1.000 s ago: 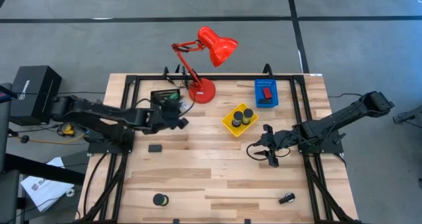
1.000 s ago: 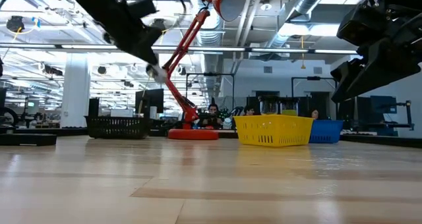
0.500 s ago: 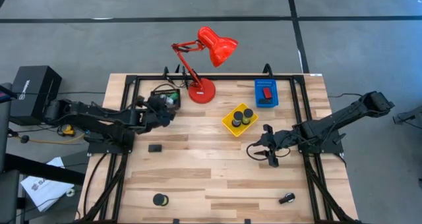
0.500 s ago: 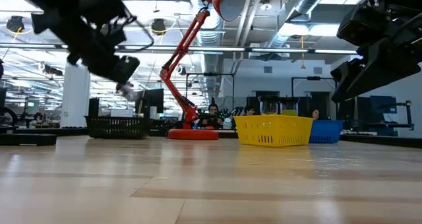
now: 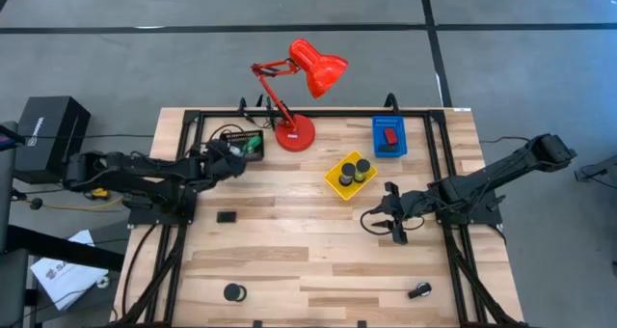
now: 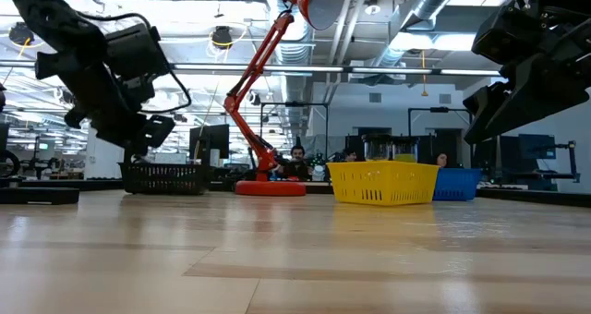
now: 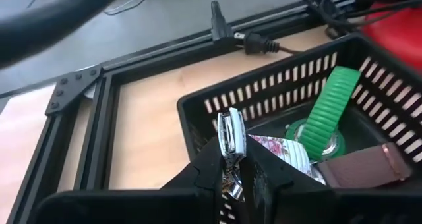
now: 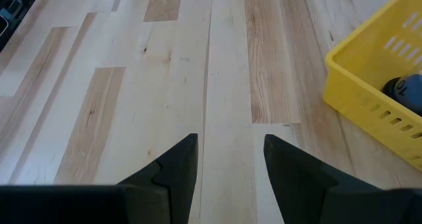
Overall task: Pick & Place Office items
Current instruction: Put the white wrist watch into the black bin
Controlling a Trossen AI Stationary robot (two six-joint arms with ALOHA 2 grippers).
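2 arms are working over the tabletop (image 5: 289,241). The left gripper (image 7: 230,159) is hovering at the black tray (image 7: 198,112), its jaws clamped on a silvery clip (image 7: 231,135); a green cylinder (image 7: 330,102) is lying inside that tray. The right gripper (image 8: 226,158) is waiting near the yellow tray (image 8: 356,112), jaws apart, holding nothing.

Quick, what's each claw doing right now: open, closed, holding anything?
Left claw: closed on a silvery clip, over the black tray.
Right claw: open, holding nothing, above bare table.
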